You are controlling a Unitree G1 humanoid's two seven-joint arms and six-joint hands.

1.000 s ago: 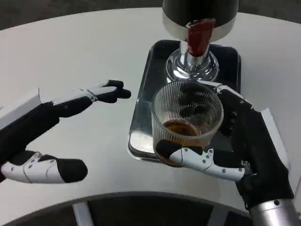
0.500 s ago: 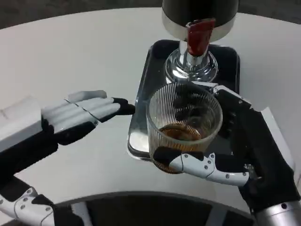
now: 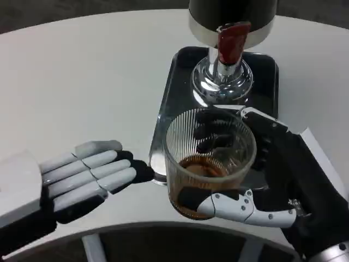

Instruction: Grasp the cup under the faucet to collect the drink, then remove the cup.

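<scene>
Cup (image 3: 210,155): a clear ribbed glass with brown drink in its bottom, held in the right hand (image 3: 272,180) over the near edge of the metal tray (image 3: 166,103), its base reaching past that edge toward the near rim of the white table (image 3: 82,71). The right hand wraps it, with the thumb (image 3: 232,206) lying across the near side low on the glass and the dark fingers (image 3: 210,131) showing through the far wall. The cup's base is in the air, touching neither the tray nor the table. The left hand (image 3: 90,177) is held up in the air over the table's near edge, just left of the tray's near-left corner, fingers straight and close together, pointing at the cup and holding nothing; its dark fingertips (image 3: 143,172) come close to the glass, and contact cannot be made out. At the tray's far end stands the dispenser (image 3: 232,22), its top cut off by the frame, with a red faucet handle (image 3: 232,41) above a chrome base (image 3: 222,79). The left arm is cut off at the left frame edge, the right at the lower right corner.
</scene>
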